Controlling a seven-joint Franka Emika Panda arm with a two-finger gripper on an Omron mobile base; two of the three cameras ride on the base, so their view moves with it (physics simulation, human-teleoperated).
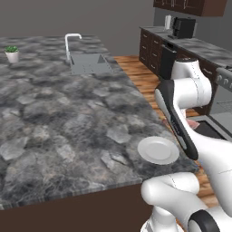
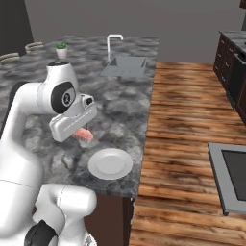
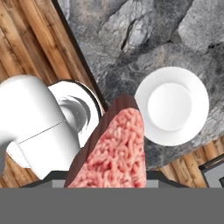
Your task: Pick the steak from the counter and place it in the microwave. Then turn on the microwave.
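We see the steak (image 3: 117,153) lifted clear of the counter (image 1: 59,122), carried in the gripper (image 2: 79,132) above the counter's near edge. In the hand view the pinkish-red slab rises from the bottom of the picture between where the finger tips stand, its marbled face toward the camera and a dark brown rim along one side. In the right base view the steak (image 2: 84,134) projects from under the white hand, so we read the fingers as pinching the steak; the finger tips themselves are hidden by the meat. In the left base view only a small pink sliver (image 1: 193,123) shows beside the forearm.

Taking the round white plate (image 2: 110,163) as landmark: the steak hangs just above and beside the plate, toward the arm's side. The plate rests flat on the counter, near the counter's corner. Well beyond the plate, a sink (image 2: 124,67) with a white faucet (image 2: 113,42) is set into the counter. A small potted plant (image 2: 61,50) stands at the far edge, to the left of the sink. To the right of the plate, past the counter edge, lies wooden flooring (image 2: 187,120).
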